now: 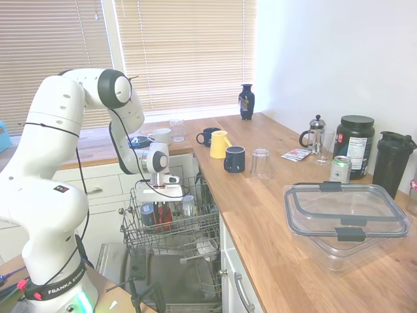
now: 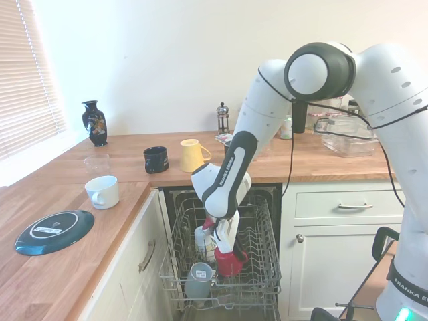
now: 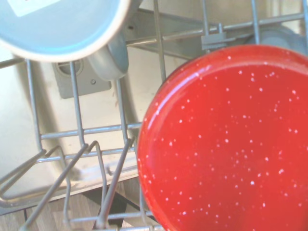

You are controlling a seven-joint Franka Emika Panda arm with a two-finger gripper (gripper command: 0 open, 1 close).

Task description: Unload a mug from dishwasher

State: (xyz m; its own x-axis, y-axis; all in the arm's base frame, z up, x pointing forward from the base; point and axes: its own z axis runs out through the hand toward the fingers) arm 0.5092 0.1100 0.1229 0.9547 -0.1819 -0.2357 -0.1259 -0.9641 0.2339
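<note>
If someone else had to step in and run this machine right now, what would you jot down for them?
Claw: down in the dishwasher rack, seemingly shut on the red mug.
Mug: at rack level among the wires, beside a grey cup; its speckled red base fills the wrist view.
Done: arm reached in and reached the mug.
Left: lift it clear of the rack and set it on the wooden counter, where other mugs, a white cup and a plate already sit.
</note>
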